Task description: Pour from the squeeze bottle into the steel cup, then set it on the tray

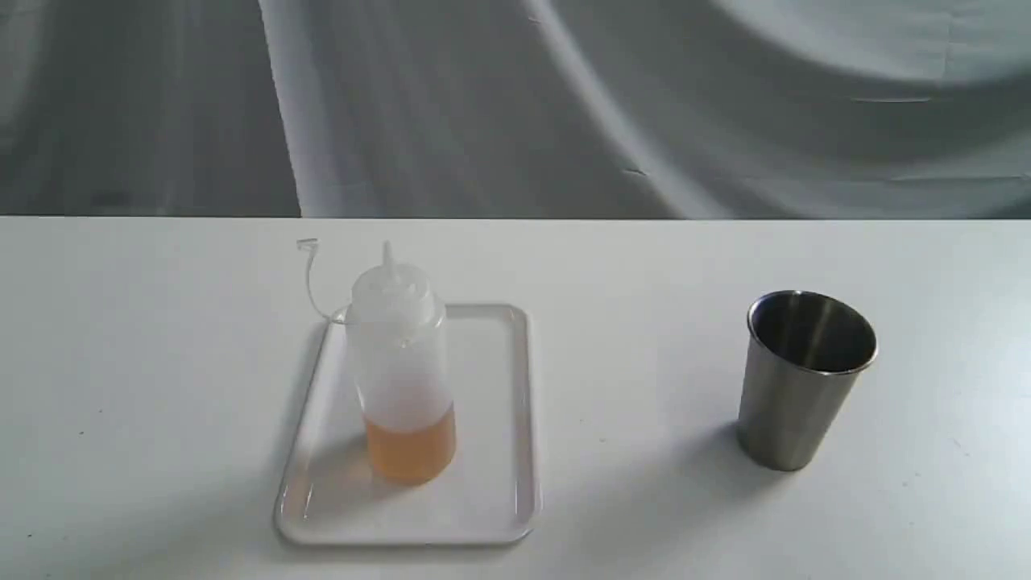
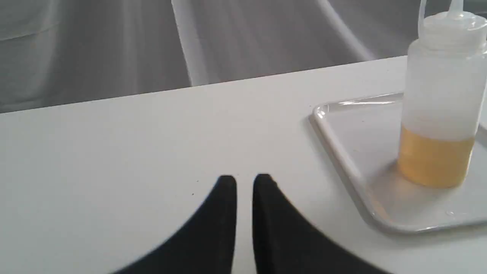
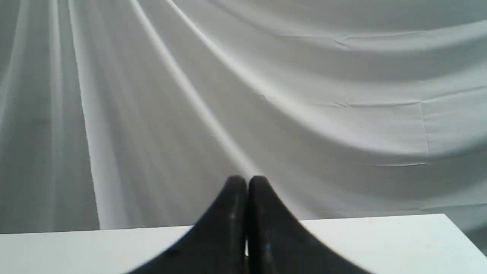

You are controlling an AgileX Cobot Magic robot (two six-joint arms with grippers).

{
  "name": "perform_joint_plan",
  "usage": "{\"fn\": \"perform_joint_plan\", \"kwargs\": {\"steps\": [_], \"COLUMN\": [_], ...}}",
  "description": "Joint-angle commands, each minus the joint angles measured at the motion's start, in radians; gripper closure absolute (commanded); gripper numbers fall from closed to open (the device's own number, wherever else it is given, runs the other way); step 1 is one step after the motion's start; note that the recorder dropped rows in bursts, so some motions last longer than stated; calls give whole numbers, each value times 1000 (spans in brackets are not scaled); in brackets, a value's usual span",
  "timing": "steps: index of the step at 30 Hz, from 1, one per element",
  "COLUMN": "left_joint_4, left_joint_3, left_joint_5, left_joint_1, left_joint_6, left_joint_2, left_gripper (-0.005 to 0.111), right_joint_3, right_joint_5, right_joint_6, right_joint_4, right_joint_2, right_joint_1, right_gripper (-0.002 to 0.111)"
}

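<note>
The squeeze bottle (image 1: pixel 400 366) stands upright on the white tray (image 1: pixel 499 419), left of centre, with amber liquid in its lower part and its cap strap hanging off to the left. The steel cup (image 1: pixel 801 379) stands upright on the table to the right, apart from the tray. Neither gripper shows in the exterior view. In the left wrist view the bottle (image 2: pixel 441 99) stands on the tray (image 2: pixel 342 152), and my left gripper (image 2: pixel 244 180) sits apart from both, nearly shut with a narrow gap and nothing held. My right gripper (image 3: pixel 247 182) is shut on nothing, facing the curtain.
A white table (image 1: pixel 161 362) carries everything. A grey draped curtain (image 1: pixel 564 105) hangs behind its far edge. In the right wrist view the table's far right corner (image 3: pixel 441 220) shows.
</note>
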Motion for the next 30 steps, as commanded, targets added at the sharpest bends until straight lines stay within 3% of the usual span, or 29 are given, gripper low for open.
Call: {"fn": "perform_joint_plan", "kwargs": {"steps": [1, 11, 20, 24, 30], "left_joint_4": [3, 3, 3, 3, 3], "left_joint_3": [4, 4, 4, 4, 4], "left_joint_5": [-7, -7, -7, -7, -7], "left_joint_1": [-3, -3, -3, -3, -3], "left_joint_6": [-2, -2, -2, -2, -2], "left_joint_2": [-5, -5, -5, -5, -5], "left_gripper": [98, 98, 98, 98, 98], "right_joint_3": [39, 219, 219, 219, 219], "right_joint_5": [3, 0, 95, 236, 240], "right_joint_6": [0, -2, -4, -4, -4], "right_joint_4": [-30, -41, -101, -101, -109], "right_joint_2": [-17, -17, -116, -116, -116], "right_joint_1": [-15, -15, -15, -16, -16], "right_gripper": [108, 108, 108, 108, 108]}}
